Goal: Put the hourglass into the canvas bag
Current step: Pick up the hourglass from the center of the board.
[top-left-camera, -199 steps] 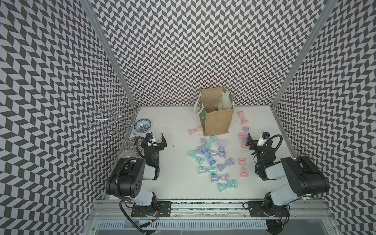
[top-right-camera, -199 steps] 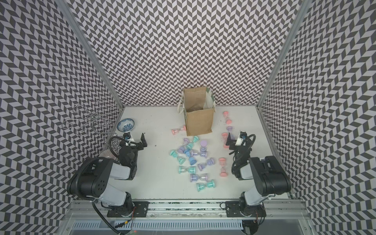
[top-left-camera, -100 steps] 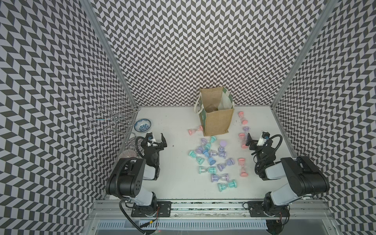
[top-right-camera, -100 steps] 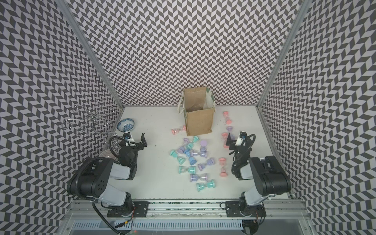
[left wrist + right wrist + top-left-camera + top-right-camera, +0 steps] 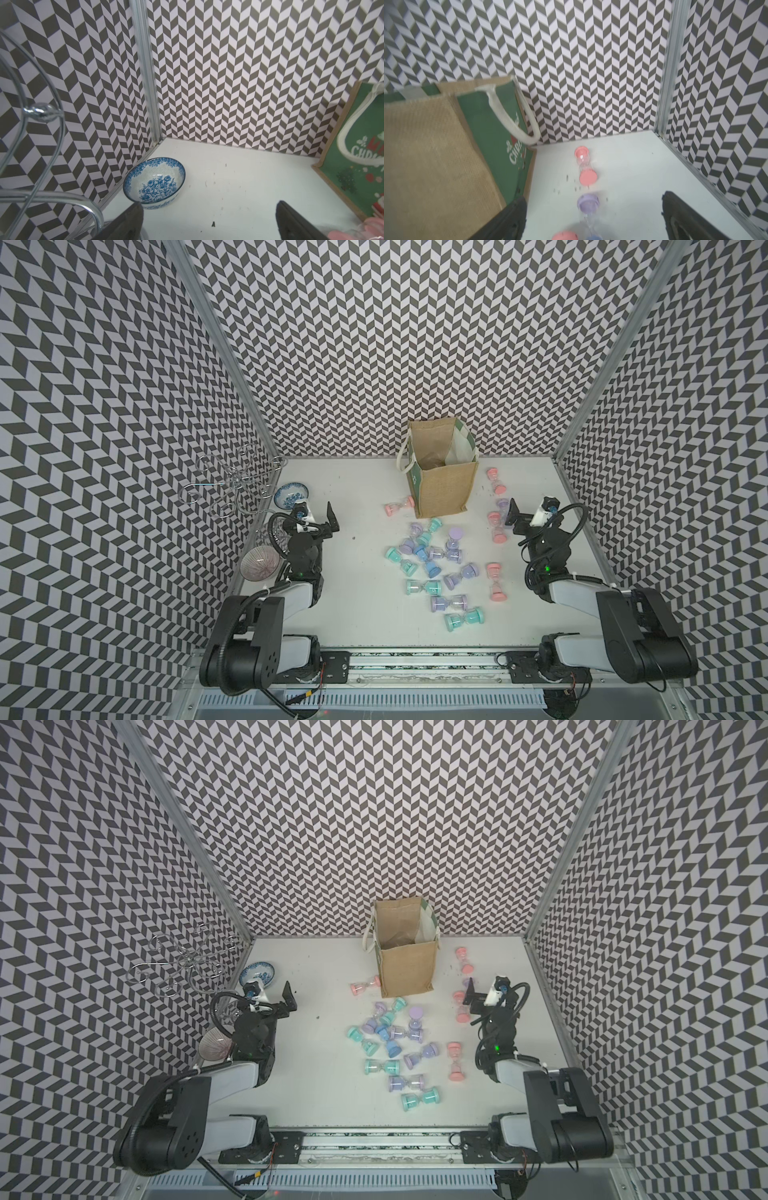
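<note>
The canvas bag (image 5: 442,489) (image 5: 407,971) stands upright and open-topped at the back middle of the table. Its green side panel shows in the left wrist view (image 5: 353,158) and its burlap face in the right wrist view (image 5: 425,158). Several pastel hourglasses (image 5: 432,556) lie scattered in front of it. My right gripper (image 5: 528,517) (image 5: 593,218) is open, low over a lying purple hourglass (image 5: 588,204), with a pink hourglass (image 5: 584,166) beyond it. My left gripper (image 5: 316,522) (image 5: 209,218) is open over bare table at the left, holding nothing.
A blue-and-white bowl (image 5: 291,494) (image 5: 154,182) sits just ahead of the left gripper. A chrome wire rack (image 5: 232,485) (image 5: 41,110) and a ribbed pinkish bowl (image 5: 259,563) stand along the left wall. Patterned walls close in three sides.
</note>
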You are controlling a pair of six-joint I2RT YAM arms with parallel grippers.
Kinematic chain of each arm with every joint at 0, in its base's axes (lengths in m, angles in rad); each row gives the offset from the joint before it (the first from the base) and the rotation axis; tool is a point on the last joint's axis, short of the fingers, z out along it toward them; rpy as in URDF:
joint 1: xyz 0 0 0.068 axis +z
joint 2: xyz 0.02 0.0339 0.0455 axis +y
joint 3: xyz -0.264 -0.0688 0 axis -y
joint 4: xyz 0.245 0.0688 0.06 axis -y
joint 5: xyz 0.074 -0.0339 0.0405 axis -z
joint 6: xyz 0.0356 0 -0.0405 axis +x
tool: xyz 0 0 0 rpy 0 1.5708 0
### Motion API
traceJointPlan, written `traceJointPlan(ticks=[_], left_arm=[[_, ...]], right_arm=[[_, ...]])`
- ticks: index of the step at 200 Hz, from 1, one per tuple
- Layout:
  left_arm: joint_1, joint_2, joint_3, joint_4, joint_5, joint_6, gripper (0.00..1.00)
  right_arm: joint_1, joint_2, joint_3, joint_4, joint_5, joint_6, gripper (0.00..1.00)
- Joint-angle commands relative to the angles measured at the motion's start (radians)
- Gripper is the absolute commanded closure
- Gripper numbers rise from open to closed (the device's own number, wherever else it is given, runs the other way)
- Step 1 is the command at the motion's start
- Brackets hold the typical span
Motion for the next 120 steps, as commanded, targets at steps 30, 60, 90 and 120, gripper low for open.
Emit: traceJointPlan(ticks=[30,60,90,120], left_arm=[[0.028,-0.078,0.123,-0.266,0.104,-0.302,0.01],[0.071,-0.063,0.127,-0.232,0.221,-0.412,0.01],[0.087,-0.093,0.175,-0.342,0.282,-0.452,0.01],[0.014,-0.192,0.163,-0.392,0.229,-0.442,0.01]], right_arm=[[-0.007,-0.104,0.150,-0.469,0.130,0.303,0.01],[-0.013,-0.217,0.071,-0.362,0.004,0.340,0.01],[-0.013,-0.199,0.159,-0.489,-0.099,0.345,0.01],[0.011,-0.188,0.249,-0.620,-0.183,0.356,0.01]])
